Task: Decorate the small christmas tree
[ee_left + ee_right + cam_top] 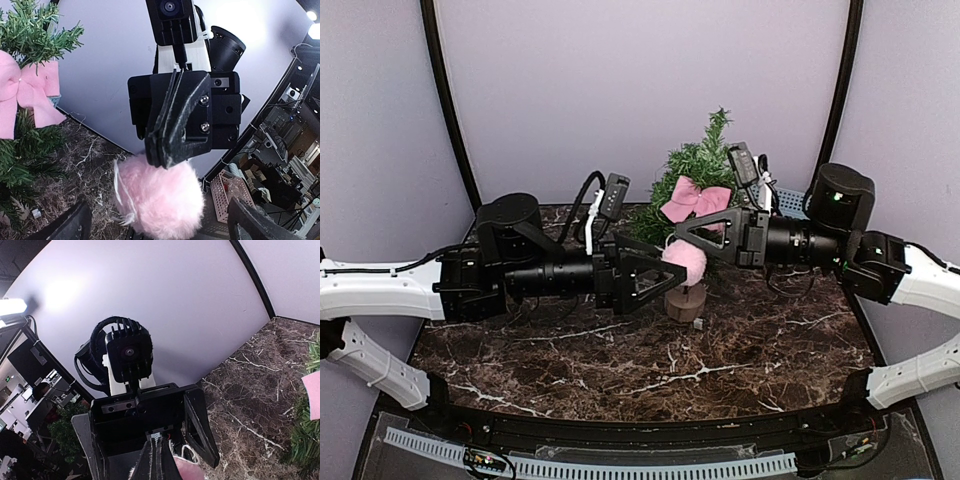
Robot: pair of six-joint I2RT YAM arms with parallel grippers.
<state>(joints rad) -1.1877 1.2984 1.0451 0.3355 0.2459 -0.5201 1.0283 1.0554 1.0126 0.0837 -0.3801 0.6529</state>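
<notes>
The small christmas tree [705, 165] stands at the back centre of the table on a wooden disc base [684, 301], with a pink bow [695, 200] on its branches. Just in front of it hangs a fluffy pink pompom [686, 262] with a white string loop [118, 192]. My right gripper [678, 232] is shut on the pompom's top; the left wrist view shows its closed tips [162, 159] pressed into the fur. My left gripper [658, 273] is open, its fingers [75, 225] spread on either side of the pompom [160, 200] without touching it.
A small grey block [699, 324] lies on the dark marble table [620, 370] in front of the tree's base. The tree's branches [22, 150] and bow [25, 95] are close behind and to the right of my left gripper. Purple walls close in the back and sides.
</notes>
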